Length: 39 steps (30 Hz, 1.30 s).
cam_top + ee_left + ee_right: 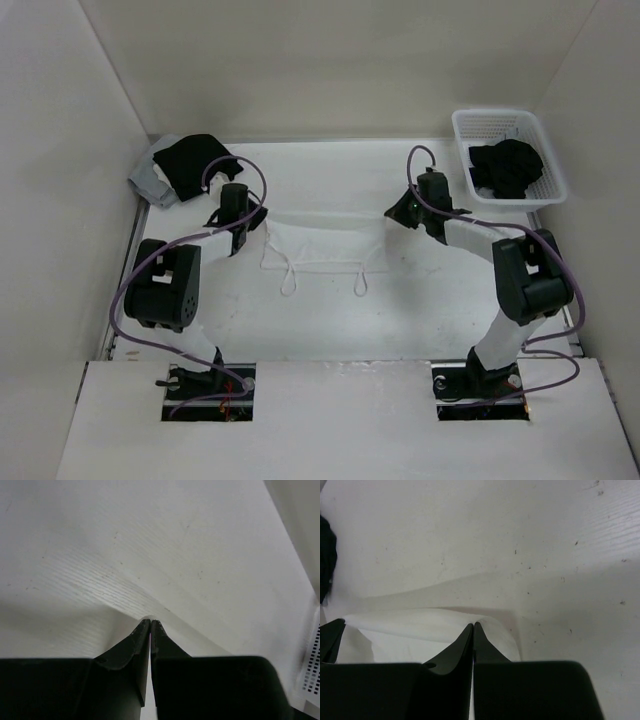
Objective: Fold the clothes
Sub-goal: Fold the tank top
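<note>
A white thin-fabric camisole (325,245) with 2 narrow loop straps (288,283) lies spread flat at the middle of the white surface (330,325), its straps trailing toward the arm bases and its far edge drawn in a straight line between the 2 arms. The left end effector (259,214) sits at the far-left corner of the camisole, its fingers (137,640) pressed together on a thin fold of the white cloth. The right end effector (393,213) sits at the far-right corner, likewise pressed together, with white fabric bunched around its tips. A black garment (195,160) lying over a grey cloth (147,182) sits in the far-left corner, well apart from the camisole. A white plastic mesh basket (462,128) at the far right holds dark clothing (508,165).
</note>
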{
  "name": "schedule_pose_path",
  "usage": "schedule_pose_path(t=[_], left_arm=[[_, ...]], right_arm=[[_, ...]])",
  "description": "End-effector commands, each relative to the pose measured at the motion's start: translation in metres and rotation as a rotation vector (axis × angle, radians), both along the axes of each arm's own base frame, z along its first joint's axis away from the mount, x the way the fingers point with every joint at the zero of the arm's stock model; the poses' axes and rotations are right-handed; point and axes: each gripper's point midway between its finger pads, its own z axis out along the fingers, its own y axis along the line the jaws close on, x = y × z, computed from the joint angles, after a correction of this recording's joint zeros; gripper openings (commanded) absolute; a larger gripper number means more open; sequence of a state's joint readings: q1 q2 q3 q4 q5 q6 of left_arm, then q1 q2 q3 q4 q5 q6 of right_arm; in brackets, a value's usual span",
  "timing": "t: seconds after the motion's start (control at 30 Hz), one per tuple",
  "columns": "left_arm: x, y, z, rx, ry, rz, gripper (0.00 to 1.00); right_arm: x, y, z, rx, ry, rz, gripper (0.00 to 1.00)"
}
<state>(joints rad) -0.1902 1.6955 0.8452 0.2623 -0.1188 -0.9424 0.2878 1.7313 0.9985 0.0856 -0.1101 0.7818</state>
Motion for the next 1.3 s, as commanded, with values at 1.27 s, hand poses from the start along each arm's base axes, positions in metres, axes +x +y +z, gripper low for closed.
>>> schedule_pose_path(t=[1.27], left_arm=[[-0.170, 0.010, 0.041, -0.100, -0.218, -0.084, 0.23]], right_arm=[[-0.138, -0.018, -0.004, -0.082, -0.074, -0.007, 0.36]])
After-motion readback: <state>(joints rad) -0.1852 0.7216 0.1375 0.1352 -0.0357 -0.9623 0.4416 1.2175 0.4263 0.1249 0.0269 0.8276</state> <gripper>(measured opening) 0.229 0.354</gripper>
